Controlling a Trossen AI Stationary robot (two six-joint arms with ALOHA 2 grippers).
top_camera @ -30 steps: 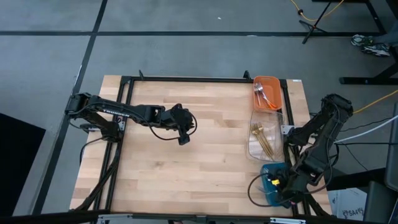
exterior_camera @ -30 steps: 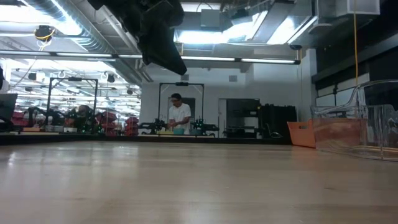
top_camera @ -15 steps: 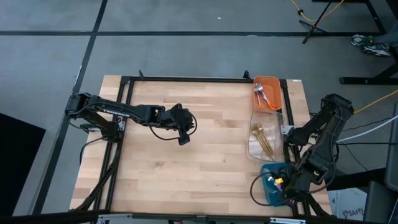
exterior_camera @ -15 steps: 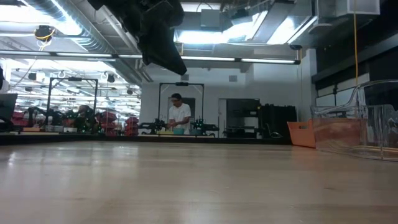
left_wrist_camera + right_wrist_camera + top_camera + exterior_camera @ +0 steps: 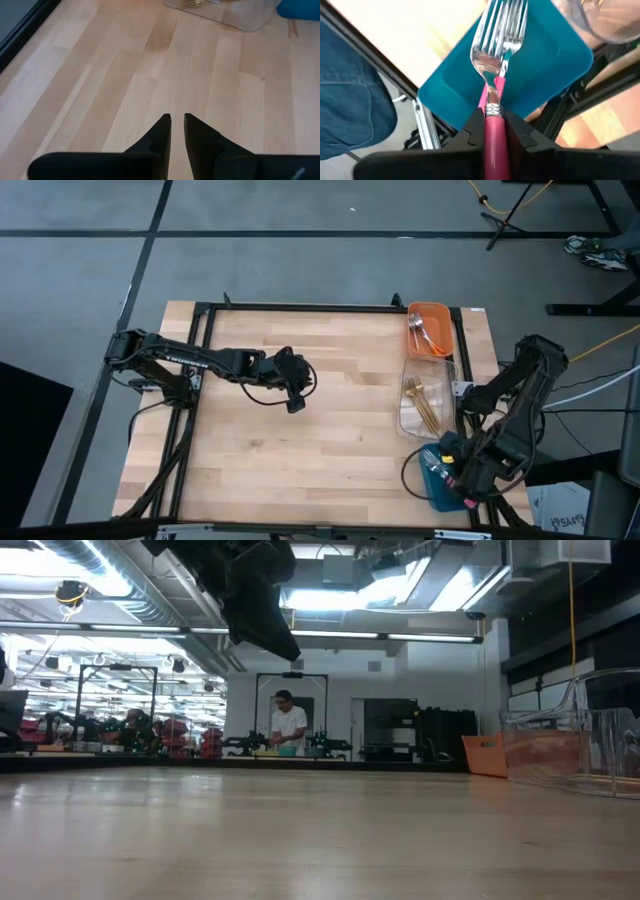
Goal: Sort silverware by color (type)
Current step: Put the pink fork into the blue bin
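Bare wooden counter (image 5: 300,450) suggests sorting is nearly finished. Right pincer (image 5: 492,125) is clamped on a pink-handled fork (image 5: 495,65), just above the blue bin (image 5: 540,75). Left pincer (image 5: 177,120), fingers nearly together, hangs empty mid-counter.

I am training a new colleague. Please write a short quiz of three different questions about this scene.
1. True or false: the right tool is shut on a pink-handled fork above the blue bin.
2. Which bin holds the gold utensils? A) orange bin B) clear bin C) blue bin
3. Fill in: the left tool hovers over bare ____.

Key: 1 true. 2 B, the clear bin, beside the orange bin. 3 table.
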